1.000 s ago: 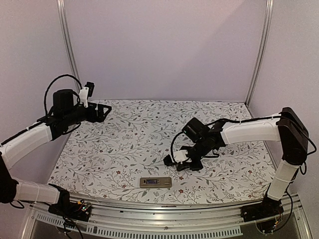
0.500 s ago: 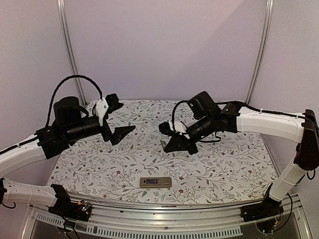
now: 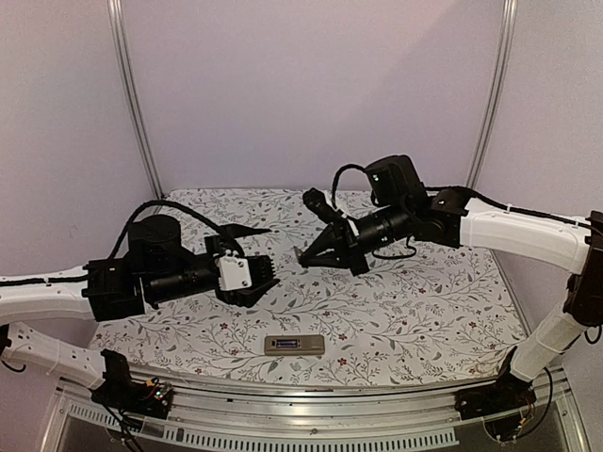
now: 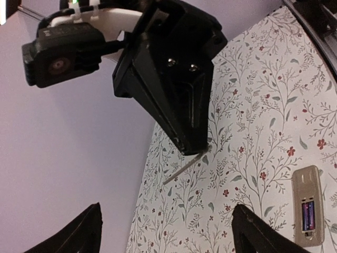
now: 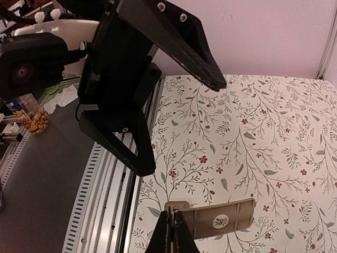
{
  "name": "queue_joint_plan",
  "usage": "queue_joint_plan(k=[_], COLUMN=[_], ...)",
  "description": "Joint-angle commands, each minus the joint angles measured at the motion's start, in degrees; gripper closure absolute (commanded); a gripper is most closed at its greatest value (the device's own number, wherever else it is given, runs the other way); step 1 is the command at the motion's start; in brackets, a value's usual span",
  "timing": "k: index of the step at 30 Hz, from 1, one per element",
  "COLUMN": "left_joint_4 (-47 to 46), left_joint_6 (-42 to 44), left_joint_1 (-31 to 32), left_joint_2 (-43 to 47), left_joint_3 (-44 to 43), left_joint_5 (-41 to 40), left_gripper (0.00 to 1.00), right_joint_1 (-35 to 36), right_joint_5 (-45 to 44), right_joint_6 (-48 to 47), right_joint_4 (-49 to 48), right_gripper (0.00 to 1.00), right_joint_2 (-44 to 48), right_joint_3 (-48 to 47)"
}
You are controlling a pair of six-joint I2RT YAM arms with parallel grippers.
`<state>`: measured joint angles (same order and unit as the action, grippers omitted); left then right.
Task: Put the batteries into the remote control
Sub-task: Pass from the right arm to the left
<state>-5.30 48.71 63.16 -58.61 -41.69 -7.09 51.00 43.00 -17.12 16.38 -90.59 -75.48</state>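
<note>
The remote control (image 3: 294, 345) lies back-up near the table's front edge. The left wrist view shows it too (image 4: 308, 182), with the batteries (image 4: 308, 215) seated in its dark recess. My right gripper (image 3: 306, 252) hovers above mid-table, shut on one end of the flat tan-grey cover (image 5: 231, 217). The cover shows edge-on in the left wrist view (image 4: 184, 167). In the right wrist view the right gripper (image 5: 172, 217) pinches that cover. My left gripper (image 3: 267, 256) is open and empty, facing the right gripper from the left. Its fingertips (image 4: 250, 232) stand wide apart.
A floral cloth (image 3: 424, 301) covers the table. An aluminium rail (image 3: 311, 414) runs along the front edge, and purple walls close the back and sides. The left gripper's fingers (image 5: 121, 137) fill the upper left of the right wrist view.
My right gripper has lifted off the table with the cover and moved back and up. My left arm has swung down and right, ending open opposite the right gripper. The remote has not moved.
</note>
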Motion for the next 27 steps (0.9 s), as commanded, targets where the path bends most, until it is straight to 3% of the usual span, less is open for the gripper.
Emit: queue_joint_plan(k=[1, 4, 8, 13, 18, 27], left_joint_4=[13.15, 14.21, 14.02, 16.01, 19.17, 21.57], left_joint_6=[1.88, 1.99, 0.02, -1.69, -2.13, -2.31], left_joint_1=[0.58, 0.58, -0.17, -2.29, -2.21, -2.25], left_joint_2=[-2.46, -3.93, -5.46, -6.35, -9.73, -11.28], left_joint_3=[-6.31, -6.48, -8.93, -11.86, -14.08, -15.41], left_joint_5=[3.34, 3.94, 6.54, 15.14, 16.11, 17.75], left_gripper=[0.21, 0.27, 0.46, 0.49, 0.70, 0.69], right_joint_1=[0.42, 0.71, 2.17, 3.02, 3.58, 3.58], right_joint_5=[2.51, 3.98, 6.77, 7.40, 7.09, 6.70], right_joint_6=[-1.09, -3.29, -6.85, -10.01, -11.32, -12.49], right_joint_4=[2.06, 2.24, 4.42, 6.91, 7.08, 7.60], right_gripper=[1.00, 1.00, 1.00, 1.00, 1.00, 1.00], right_joint_2=[2.74, 3.19, 3.55, 4.01, 4.02, 3.80], right_joint_3=[1.32, 1.95, 1.36, 1.48, 1.27, 0.74])
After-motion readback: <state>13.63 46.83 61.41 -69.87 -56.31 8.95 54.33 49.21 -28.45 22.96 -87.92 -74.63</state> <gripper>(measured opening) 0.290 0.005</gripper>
